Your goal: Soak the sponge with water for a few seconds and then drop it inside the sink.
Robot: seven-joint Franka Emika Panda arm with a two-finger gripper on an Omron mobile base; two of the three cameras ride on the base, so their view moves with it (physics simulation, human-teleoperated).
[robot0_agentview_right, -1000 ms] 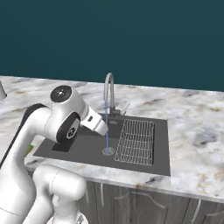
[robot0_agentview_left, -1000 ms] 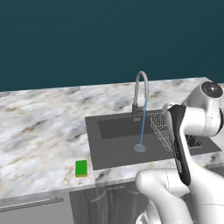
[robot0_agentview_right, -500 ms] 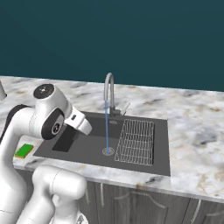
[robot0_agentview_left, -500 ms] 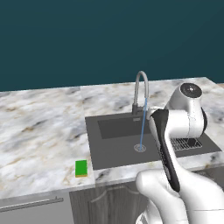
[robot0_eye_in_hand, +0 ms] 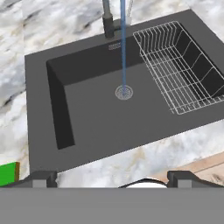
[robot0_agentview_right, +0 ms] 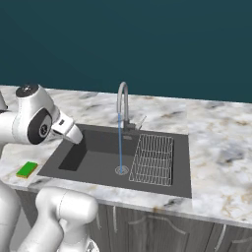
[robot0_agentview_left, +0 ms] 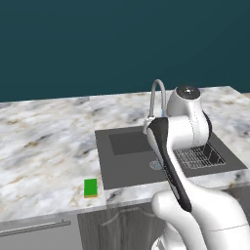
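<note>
On the counter left of the sink [robot0_agentview_left: 122, 168], sponge [robot0_agentview_left: 90, 187] lay ungrasped; gripper [robot0_eye_in_hand: 112, 179] was wide open, empty. Best centre over it, descend straight, pinch the long sides.

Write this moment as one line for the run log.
gripper: open, empty | sponge: on counter left of sink | water: running into drain

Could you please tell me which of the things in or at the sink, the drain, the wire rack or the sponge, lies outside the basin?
The sponge: the green block rests on the marble counter left of the sink, while both others sit inside.
</note>
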